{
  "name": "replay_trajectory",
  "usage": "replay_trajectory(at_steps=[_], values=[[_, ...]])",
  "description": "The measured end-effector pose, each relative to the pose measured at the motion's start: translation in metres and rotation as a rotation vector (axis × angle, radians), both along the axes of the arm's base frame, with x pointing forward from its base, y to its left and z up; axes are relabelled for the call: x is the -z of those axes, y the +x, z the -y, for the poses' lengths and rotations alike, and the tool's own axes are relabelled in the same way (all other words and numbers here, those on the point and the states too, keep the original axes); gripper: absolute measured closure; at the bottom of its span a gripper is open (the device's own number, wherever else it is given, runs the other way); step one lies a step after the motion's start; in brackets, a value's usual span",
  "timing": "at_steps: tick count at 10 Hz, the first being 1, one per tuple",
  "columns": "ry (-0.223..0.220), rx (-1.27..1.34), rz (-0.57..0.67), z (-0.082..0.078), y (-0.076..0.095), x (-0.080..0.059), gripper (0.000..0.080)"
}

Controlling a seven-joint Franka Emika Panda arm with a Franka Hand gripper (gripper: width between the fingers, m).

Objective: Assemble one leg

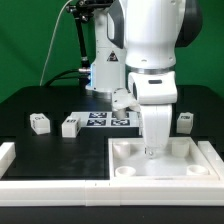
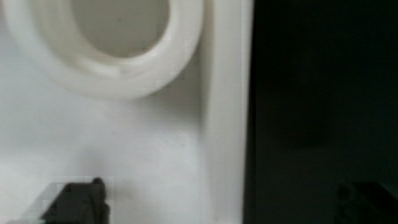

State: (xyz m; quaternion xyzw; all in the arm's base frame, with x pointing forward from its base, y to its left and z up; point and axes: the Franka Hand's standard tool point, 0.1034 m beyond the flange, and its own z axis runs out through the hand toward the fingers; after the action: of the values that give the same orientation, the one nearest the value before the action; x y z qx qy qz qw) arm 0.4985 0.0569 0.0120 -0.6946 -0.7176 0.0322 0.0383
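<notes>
**End effector spread low over the tray; legs loose on the worktop**

- Your end effector (image 1: 152, 152) hangs straight down from the arm (image 1: 150, 50). Its tip is low over the tray (image 1: 128, 162), close to the tray's far wall.
- State: spread. In the wrist view the two dark fingers (image 2: 75, 203) sit wide apart at the frame edge. Only the tray wall (image 2: 222, 110), white tray floor and black worktop show between them. You cannot tell from either view whether the tips touch the tray.
- A round corner socket (image 2: 116, 30) of the tray shows ahead of the fingers in the wrist view. The black worktop (image 2: 320, 100) lies on the other side of the tray wall.
- Near leg (image 1: 185, 122): a small white tagged block resting on the worktop just past the tray's far corner, on the exterior view's right. It is apart from the end effector.
- Middle leg (image 1: 69, 126): on the worktop beyond the tray's far edge, off to the exterior view's left of the tray. It lies just beside the marker board (image 1: 105, 120).
- Outer leg (image 1: 38, 123): further to the exterior view's left, well apart from the tray.
- The marker board lies flat beyond the tray's far left corner.
- A white rail (image 1: 10, 158) borders the worktop on the exterior view's left of the tray.
</notes>
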Motion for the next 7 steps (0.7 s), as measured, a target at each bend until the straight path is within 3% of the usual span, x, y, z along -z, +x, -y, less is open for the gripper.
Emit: replay_trajectory(at_steps=[3,7], values=[[0.000,0.000,0.000,0.000,0.000,0.000,0.0150],[-0.026,0.068,0.009,-0.004,-0.013,-0.029,0.0150]])
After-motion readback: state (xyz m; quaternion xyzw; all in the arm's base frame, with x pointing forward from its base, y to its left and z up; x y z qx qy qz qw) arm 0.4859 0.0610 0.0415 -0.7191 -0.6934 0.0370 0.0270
